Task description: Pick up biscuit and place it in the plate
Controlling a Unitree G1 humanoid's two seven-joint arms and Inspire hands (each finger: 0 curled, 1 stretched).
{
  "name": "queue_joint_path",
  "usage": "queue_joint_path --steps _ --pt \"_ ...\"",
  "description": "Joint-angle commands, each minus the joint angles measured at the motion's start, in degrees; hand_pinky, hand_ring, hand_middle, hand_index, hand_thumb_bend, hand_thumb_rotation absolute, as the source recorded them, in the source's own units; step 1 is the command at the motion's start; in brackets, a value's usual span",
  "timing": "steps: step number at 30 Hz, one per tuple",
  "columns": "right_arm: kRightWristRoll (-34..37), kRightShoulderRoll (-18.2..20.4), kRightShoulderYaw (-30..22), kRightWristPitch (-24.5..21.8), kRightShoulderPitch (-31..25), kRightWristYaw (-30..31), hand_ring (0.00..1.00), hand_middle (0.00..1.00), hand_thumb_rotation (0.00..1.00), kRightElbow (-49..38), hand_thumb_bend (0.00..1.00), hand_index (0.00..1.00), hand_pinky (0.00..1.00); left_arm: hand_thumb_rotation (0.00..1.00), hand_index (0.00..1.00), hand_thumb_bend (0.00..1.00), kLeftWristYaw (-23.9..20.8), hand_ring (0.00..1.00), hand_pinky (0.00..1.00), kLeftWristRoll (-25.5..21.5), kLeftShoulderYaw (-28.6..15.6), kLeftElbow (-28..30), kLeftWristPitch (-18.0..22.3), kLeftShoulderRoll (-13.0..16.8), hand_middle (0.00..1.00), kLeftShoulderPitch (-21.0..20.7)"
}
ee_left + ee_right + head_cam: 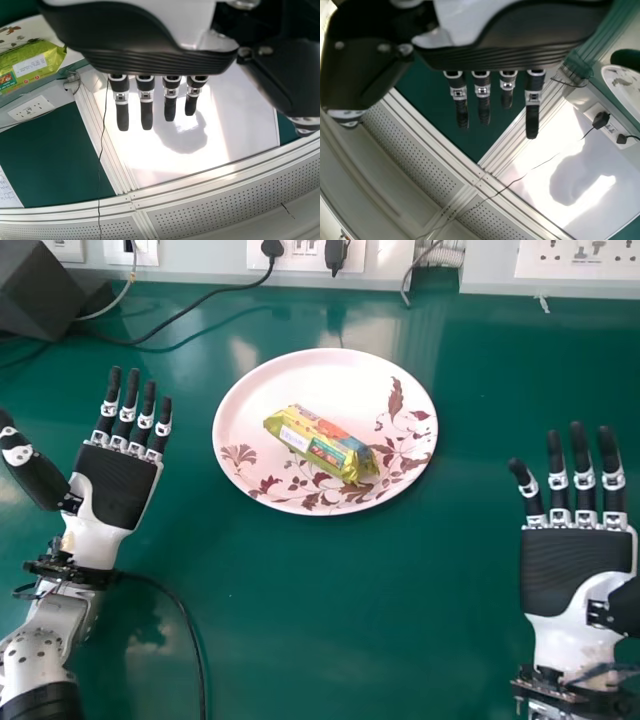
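One biscuit [318, 440] on one plate [320, 375]; two hands [115, 483].

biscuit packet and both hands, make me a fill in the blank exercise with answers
The biscuit packet rests on a pink, leaf-patterned ____. It lies ____ the left hand and the right hand. Neither hand is shut; both are ____. The table is coloured ____.

plate; between; open; green
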State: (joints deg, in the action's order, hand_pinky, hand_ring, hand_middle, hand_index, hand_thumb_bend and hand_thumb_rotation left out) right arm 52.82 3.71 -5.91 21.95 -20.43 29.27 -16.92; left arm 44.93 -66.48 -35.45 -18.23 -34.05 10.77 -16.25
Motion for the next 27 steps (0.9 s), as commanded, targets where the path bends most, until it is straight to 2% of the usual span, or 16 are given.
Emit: queue_joint_path --steps 1,9,16,27 --pt "1.28 2.39 -0.77 -0.64 0.38 0.81 0.86 0.92 0.82 0.65 0.97 0.85 0.65 0.83 1.00 1.00 -0.29 0.90 0.81 -0.55 -0.60 0.70 0.01 0.29 0.99 0.74" --pt "4.04 3.05 -2.05 -2.17 0.42 1.46 0.85 0.92 0.81 1.24 0.97 0.87 0.64 0.82 1.00 1.00 -1.43 0.91 0.82 -0.85 -0.56 1.11 -0.30 0.06 0.98 0.30" --pt "5.29 3.47 -3.40 -3.21 0.74 2.52 0.86 0.92 0.79 2.89 0.97 0.86 0.65 0.83 1.00 1.00 -0.60 0.92 0.82 -0.70 -0.39 0.43 -0.39 0.40 0.98 -0.13" --pt "4.21 3.79 -4.79 -2.84 2.00 2.50 0.86 0.93 0.80 6.52 0.98 0.87 0.65 0.86 1.00 1.00 -1.38 0.93 0.86 -0.86 -0.54 0.89 -0.43 0.15 0.98 -0.30"
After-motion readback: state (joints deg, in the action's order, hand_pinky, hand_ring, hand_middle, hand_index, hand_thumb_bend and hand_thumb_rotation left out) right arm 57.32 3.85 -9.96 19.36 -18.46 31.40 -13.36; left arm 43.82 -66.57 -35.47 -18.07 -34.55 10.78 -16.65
